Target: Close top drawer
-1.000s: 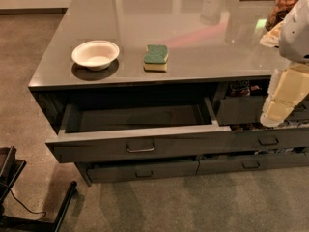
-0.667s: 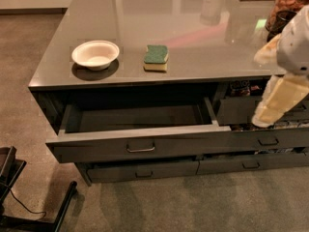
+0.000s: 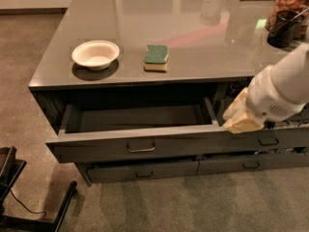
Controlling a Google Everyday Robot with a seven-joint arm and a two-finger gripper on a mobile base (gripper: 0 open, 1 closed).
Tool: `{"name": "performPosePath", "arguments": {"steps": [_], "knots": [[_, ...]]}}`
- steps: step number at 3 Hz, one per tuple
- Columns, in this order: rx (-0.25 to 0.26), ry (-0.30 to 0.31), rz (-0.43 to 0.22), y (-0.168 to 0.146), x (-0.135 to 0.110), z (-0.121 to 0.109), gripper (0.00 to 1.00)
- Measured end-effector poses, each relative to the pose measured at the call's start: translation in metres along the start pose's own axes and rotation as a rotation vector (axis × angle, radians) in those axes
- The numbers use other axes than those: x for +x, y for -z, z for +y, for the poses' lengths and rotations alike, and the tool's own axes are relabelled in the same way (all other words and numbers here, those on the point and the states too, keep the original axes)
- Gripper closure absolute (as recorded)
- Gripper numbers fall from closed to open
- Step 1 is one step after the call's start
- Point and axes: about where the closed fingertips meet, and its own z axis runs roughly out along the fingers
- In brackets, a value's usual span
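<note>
The top drawer (image 3: 140,146) is a wide dark grey drawer under the counter, pulled well out. Its shallow dark tray (image 3: 137,117) is empty and its small bracket handle (image 3: 141,149) sits mid-front. My gripper (image 3: 239,117), the cream-coloured end of the white arm (image 3: 282,93) coming in from the right, is at the right end of the drawer front's top edge, by the drawer's right side wall. Whether it touches the drawer front I cannot tell.
A white bowl (image 3: 95,54) and a green-and-yellow sponge (image 3: 156,58) lie on the grey countertop (image 3: 193,37). A jar (image 3: 288,13) stands at its far right. Slimmer drawers (image 3: 142,170) sit below, narrower drawers (image 3: 268,141) to the right. A black stand base (image 3: 19,197) is on the floor at left.
My arm has moved left and down, bringing the gripper from beside the right column to the right end of the top drawer's front. The drawer stays open as far as before.
</note>
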Motion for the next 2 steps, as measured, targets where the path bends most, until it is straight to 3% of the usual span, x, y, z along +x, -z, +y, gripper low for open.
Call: {"name": "performPosePath", "arguments": {"steps": [1,2], "knots": [[-0.106,-0.014,-0.044,-0.0706,0.0045,0.0253,0.88],[-0.115,-0.016,-0.04,-0.0753,0.0064,0.0287,1.0]]}}
